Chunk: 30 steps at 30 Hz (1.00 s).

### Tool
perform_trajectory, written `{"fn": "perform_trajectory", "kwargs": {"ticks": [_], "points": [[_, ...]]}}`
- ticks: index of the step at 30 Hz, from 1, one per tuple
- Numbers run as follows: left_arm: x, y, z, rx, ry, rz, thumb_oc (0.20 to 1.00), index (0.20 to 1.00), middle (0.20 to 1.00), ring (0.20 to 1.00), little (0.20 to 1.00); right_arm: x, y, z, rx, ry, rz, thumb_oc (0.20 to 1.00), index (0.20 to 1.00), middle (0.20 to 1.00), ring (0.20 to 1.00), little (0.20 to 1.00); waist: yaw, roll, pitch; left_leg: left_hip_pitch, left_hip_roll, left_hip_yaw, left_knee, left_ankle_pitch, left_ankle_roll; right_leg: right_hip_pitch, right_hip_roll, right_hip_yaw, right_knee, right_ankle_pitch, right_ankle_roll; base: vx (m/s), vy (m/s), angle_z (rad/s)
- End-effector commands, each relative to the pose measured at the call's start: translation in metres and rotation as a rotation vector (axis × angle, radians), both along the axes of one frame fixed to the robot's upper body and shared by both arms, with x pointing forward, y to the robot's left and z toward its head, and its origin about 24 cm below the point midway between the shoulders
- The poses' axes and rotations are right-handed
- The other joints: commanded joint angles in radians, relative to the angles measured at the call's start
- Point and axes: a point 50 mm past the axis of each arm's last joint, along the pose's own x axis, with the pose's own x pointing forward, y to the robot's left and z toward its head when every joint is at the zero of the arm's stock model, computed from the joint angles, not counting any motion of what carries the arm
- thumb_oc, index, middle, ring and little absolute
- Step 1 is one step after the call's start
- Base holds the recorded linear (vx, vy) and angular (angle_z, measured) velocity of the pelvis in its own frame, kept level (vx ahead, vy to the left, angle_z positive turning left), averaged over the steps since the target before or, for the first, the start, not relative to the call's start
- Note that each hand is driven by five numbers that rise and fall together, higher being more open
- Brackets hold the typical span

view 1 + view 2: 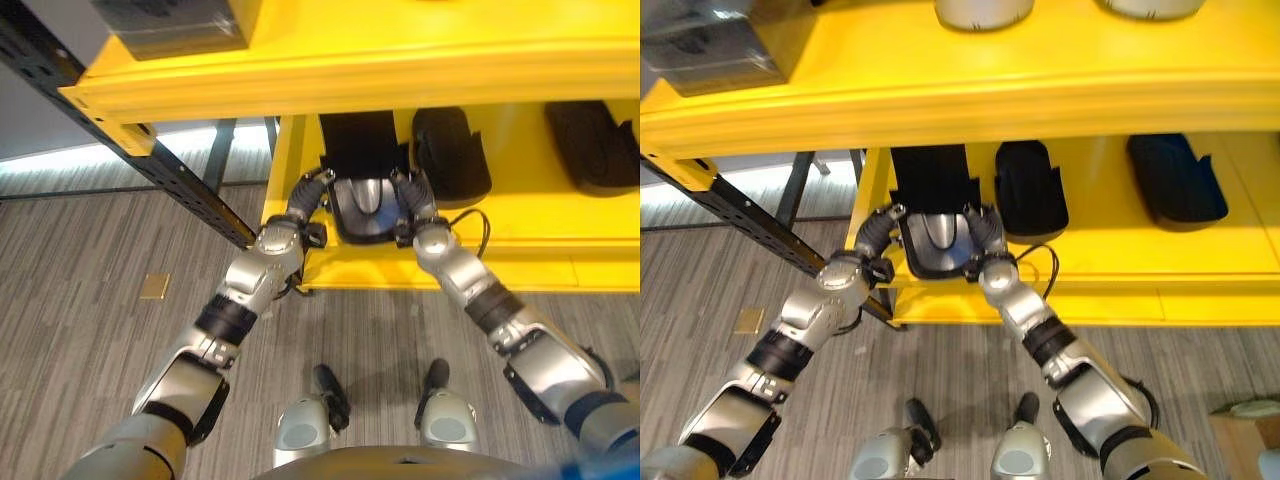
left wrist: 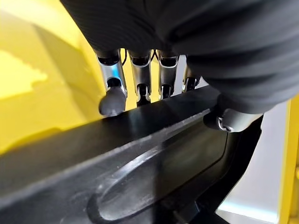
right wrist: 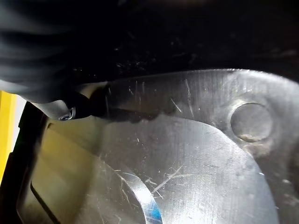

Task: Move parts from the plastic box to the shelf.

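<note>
A black plastic tray [image 1: 350, 222] carrying a silver metal part [image 1: 368, 194] hangs at the front of the yellow lower shelf [image 1: 530, 250], held from both sides. My left hand [image 1: 306, 194] grips its left rim; in the left wrist view the fingers [image 2: 112, 88] reach over the rim [image 2: 140, 121] and the thumb [image 2: 229, 119] presses the near side. My right hand [image 1: 412, 194] clamps the right rim. The right wrist view shows its thumb [image 3: 77, 108] against the scratched silver part [image 3: 196, 154]; its fingers are hidden there.
Two more black trays rest on the lower shelf, both [image 1: 452, 150] [image 1: 595, 145] further right. The upper yellow shelf [image 1: 400, 75] overhangs close above, bearing a grey box [image 1: 170, 25]. A black diagonal frame beam [image 1: 150, 160] runs at the left.
</note>
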Motion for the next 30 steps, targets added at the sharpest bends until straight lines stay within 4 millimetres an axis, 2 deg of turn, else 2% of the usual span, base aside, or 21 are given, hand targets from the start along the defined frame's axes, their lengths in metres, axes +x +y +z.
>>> {"fn": "perform_trajectory", "kwargs": {"ticks": [1,2,4,5,7,12,17,30], "points": [[-0.007,-0.051,0.058,-0.17,-0.223,-0.183,0.2,0.2,0.2,0.2,0.2,0.016,0.028,0.081,0.217,-0.172,0.054,0.2,0.2,0.2,0.2,0.2,0.041,-0.003,0.018,-0.043,0.02,-0.083,0.038,-0.052,-0.069,-0.101,-0.047,0.031,0.112,-0.114,0.058,-0.15,0.088,-0.05],[-0.002,-0.051,0.071,-0.165,-0.255,-0.159,0.2,0.2,0.2,0.2,0.2,0.018,0.031,0.097,0.223,-0.212,0.07,0.2,0.2,0.2,0.2,0.2,0.041,-0.002,0.043,-0.077,0.033,-0.081,0.054,-0.046,-0.075,-0.138,-0.053,0.032,0.132,-0.113,0.053,-0.12,0.075,0.01],[-0.001,-0.051,0.076,-0.168,-0.265,-0.15,0.2,0.2,0.2,0.2,0.2,0.018,0.032,0.102,0.228,-0.221,0.078,0.2,0.2,0.2,0.2,0.2,0.041,-0.002,0.051,-0.088,0.036,-0.081,0.058,-0.044,-0.077,-0.151,-0.054,0.033,0.138,-0.114,0.052,-0.1,0.034,0.01],[0.003,-0.049,0.088,-0.161,-0.292,-0.111,0.2,0.2,0.2,0.2,0.2,0.019,0.034,0.114,0.228,-0.247,0.097,0.2,0.2,0.2,0.2,0.2,0.044,-0.002,0.069,-0.117,0.044,-0.082,0.071,-0.039,-0.081,-0.182,-0.057,0.035,0.156,-0.112,0.049,-0.09,0.028,0.02],[0.005,-0.047,0.099,-0.169,-0.306,-0.071,0.2,0.2,0.2,0.2,0.2,0.018,0.039,0.128,0.221,-0.28,0.118,0.2,0.2,0.2,0.2,0.2,0.048,-0.003,0.088,-0.145,0.052,-0.083,0.083,-0.034,-0.087,-0.214,-0.062,0.034,0.175,-0.11,0.048,-0.09,0.015,0.09],[0.01,-0.04,0.115,-0.174,-0.335,0.029,0.2,0.2,0.2,0.2,0.2,0.015,0.047,0.145,0.223,-0.318,0.128,0.2,0.2,0.2,0.2,0.2,0.059,-0.01,0.121,-0.206,0.069,-0.093,0.118,-0.03,-0.095,-0.275,-0.071,0.034,0.218,-0.108,0.047,-0.07,-0.027,0.12],[0.01,-0.037,0.12,-0.154,-0.344,0.063,0.2,0.2,0.2,0.2,0.2,0.013,0.051,0.145,0.277,-0.299,0.125,0.2,0.2,0.2,0.2,0.2,0.065,-0.014,0.137,-0.227,0.077,-0.098,0.131,-0.029,-0.099,-0.292,-0.078,0.028,0.234,-0.108,0.048,-0.04,-0.032,0.12],[0.015,-0.019,0.122,-0.094,-0.366,0.198,0.2,0.2,0.2,0.2,0.2,0.008,0.057,0.128,0.429,-0.241,0.114,0.2,0.2,0.2,0.2,0.2,0.069,-0.013,0.15,-0.274,0.103,-0.092,0.161,-0.024,-0.107,-0.347,-0.099,0.026,0.28,-0.111,0.047,0.0,0.008,0.06]]}}
